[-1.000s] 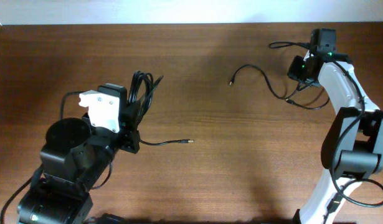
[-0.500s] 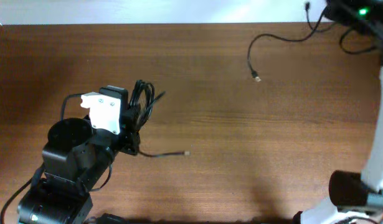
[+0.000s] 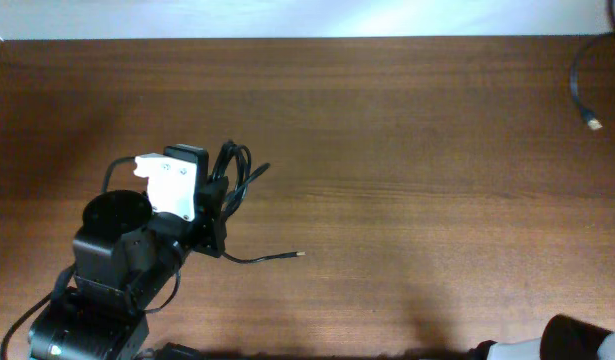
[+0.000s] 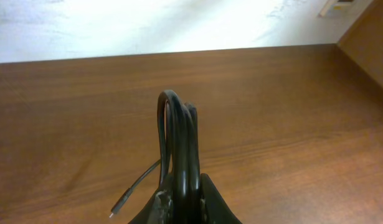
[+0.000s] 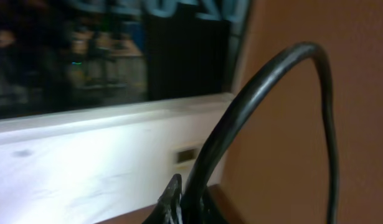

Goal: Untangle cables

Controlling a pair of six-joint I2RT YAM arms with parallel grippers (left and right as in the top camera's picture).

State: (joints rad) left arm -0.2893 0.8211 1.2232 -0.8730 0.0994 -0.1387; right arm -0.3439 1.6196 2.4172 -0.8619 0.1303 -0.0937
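My left gripper is shut on a bundle of looped black cables at the table's left. In the left wrist view the loops stand up between the closed fingers. One loose end with a small plug sticks out right above the table and also shows in the left wrist view. My right gripper is shut on a separate black cable, lifted and facing a wall. In the overhead view only that cable's hanging end with a gold plug shows at the far right edge.
The brown wooden table has a white wall along its far edge. The left arm's black base fills the lower left. Part of the right arm's base shows at the bottom right corner.
The right arm has swung up and out of the overhead view to the right, carrying its cable off the table. The left gripper with the bundle has barely shifted.
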